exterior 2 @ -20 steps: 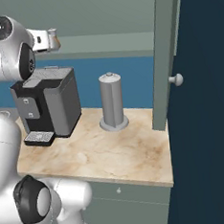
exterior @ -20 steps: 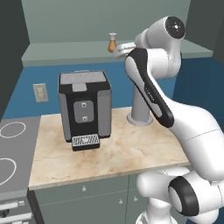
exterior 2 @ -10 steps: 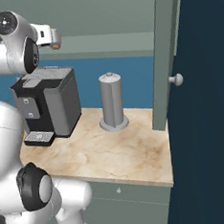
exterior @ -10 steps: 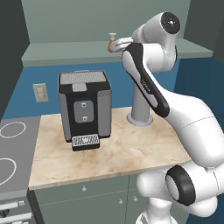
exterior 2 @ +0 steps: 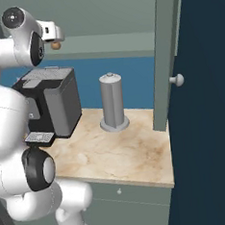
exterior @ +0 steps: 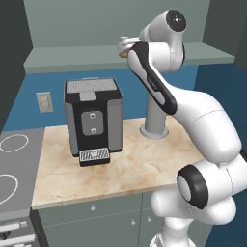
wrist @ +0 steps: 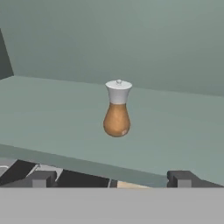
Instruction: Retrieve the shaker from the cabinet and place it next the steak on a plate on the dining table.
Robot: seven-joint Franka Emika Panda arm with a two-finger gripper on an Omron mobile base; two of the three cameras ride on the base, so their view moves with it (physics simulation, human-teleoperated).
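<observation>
Both fingertips (wrist: 42, 178) standing fully spread, lining up the gripper (wrist: 111, 180) before the upright shaker (wrist: 117, 109) on the cabinet (wrist: 52, 118) shelf, grasping nothing yet.

Shaker (wrist: 117, 110) upright on cabinet (wrist: 52, 109) shelf, beyond wide-apart jaws.

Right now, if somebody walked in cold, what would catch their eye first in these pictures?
Probably the white arm raised to the grey-green cabinet shelf, its open gripper aimed at a small brown shaker standing upright there, not yet touched. Next, the black coffee machine on the marbled counter, with a grey cylindrical canister to its right.
</observation>
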